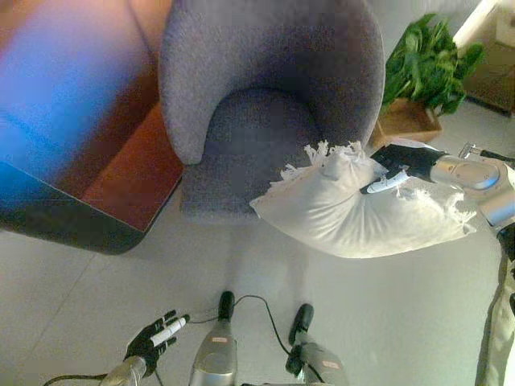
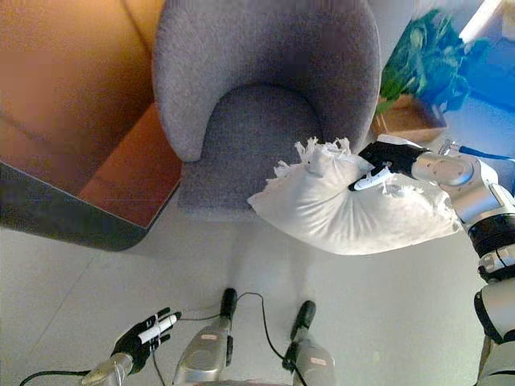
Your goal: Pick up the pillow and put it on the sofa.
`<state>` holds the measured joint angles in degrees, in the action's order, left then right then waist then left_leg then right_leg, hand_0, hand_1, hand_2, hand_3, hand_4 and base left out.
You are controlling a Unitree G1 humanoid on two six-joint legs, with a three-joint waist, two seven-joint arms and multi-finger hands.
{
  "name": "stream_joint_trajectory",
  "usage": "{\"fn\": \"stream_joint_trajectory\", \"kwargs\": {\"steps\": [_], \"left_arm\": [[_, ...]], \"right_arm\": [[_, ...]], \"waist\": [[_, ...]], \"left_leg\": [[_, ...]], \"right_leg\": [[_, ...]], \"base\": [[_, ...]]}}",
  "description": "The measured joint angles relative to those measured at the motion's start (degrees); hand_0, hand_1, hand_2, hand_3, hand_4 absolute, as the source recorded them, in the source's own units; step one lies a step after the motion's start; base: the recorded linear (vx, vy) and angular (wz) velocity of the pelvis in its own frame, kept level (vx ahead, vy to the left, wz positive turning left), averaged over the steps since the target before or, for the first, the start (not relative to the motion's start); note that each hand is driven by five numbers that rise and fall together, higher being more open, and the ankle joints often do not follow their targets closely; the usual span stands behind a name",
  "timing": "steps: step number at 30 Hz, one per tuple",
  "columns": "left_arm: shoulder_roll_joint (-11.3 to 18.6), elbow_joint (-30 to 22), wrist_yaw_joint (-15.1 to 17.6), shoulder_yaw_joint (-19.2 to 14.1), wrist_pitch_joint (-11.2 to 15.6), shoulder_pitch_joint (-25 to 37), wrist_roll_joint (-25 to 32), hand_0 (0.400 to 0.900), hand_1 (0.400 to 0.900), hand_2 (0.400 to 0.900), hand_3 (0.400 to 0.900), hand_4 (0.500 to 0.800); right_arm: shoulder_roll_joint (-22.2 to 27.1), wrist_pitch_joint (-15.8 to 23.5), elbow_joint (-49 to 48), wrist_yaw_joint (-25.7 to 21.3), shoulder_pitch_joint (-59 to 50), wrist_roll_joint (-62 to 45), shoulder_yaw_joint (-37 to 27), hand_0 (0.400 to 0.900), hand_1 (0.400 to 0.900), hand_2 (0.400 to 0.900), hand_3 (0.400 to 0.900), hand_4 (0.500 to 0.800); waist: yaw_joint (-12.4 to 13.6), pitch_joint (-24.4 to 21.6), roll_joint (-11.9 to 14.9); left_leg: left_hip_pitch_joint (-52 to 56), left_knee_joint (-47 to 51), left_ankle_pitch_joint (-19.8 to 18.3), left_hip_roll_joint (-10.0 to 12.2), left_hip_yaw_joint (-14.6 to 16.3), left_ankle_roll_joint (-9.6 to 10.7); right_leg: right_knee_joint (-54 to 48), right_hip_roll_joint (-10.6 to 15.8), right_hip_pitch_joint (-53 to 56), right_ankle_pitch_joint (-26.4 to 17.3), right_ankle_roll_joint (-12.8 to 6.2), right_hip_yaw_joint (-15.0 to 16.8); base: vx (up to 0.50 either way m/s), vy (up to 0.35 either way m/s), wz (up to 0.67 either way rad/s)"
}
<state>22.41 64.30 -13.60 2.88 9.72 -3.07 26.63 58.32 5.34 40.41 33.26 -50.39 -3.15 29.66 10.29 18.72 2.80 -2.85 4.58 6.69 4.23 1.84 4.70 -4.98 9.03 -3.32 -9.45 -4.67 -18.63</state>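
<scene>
My right hand [image 1: 400, 163] pinches the soft, puffy white pillow [image 1: 362, 211] (fringed edges). It lies longways, left to right, before the round grey sofa [image 1: 265, 96]. My left hand [image 1: 153, 338] hangs spread open.

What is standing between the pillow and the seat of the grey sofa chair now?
Nothing visible. The right hand holds the white pillow by its top, just in front of the grey sofa chair, and the seat behind it is bare. The plant and the wooden table stand off to the sides. The left hand hangs low.
</scene>
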Motion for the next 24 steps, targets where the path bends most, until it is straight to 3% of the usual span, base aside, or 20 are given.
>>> {"fn": "stream_joint_trajectory", "kwargs": {"steps": [7,12,24], "left_arm": [[-0.8,3.1,2.0,0.0,-0.8,-2.2,-2.3,0.900,0.900,0.900,0.900,0.800],[-1.7,3.5,3.3,0.1,-1.2,-3.1,-4.0,0.900,0.900,0.900,0.900,0.800],[-2.0,5.7,4.5,0.0,-1.7,-4.0,-4.3,0.900,0.900,0.900,0.900,0.800]], "right_arm": [[-1.5,-4.0,3.2,1.3,-8.0,-1.9,6.2,0.400,0.400,0.400,0.400,0.500],[-5.2,-8.3,7.3,1.3,-11.8,-2.8,6.8,0.400,0.400,0.400,0.400,0.500],[-9.5,-18.6,18.3,0.0,-14.5,-5.7,8.3,0.400,0.400,0.400,0.400,0.500]], "waist": [[1.6,-4.7,2.2],[3.1,-7.5,4.1],[7.2,-8.5,5.1]], "left_leg": [[1.9,0.0,-0.1,0.0,-1.2,0.1],[2.5,0.0,-0.2,0.0,-2.0,0.1],[1.5,-0.2,0.1,-0.4,-5.3,0.2]], "right_leg": [[0.0,0.0,2.6,0.6,0.05,-1.0],[0.0,0.1,3.8,1.2,-0.27,-2.1],[0.0,0.3,5.0,1.8,-0.54,-5.3]], "base": [[0.12,0.054,0.10],[0.11,0.054,0.12],[0.06,0.000,0.19]]}}
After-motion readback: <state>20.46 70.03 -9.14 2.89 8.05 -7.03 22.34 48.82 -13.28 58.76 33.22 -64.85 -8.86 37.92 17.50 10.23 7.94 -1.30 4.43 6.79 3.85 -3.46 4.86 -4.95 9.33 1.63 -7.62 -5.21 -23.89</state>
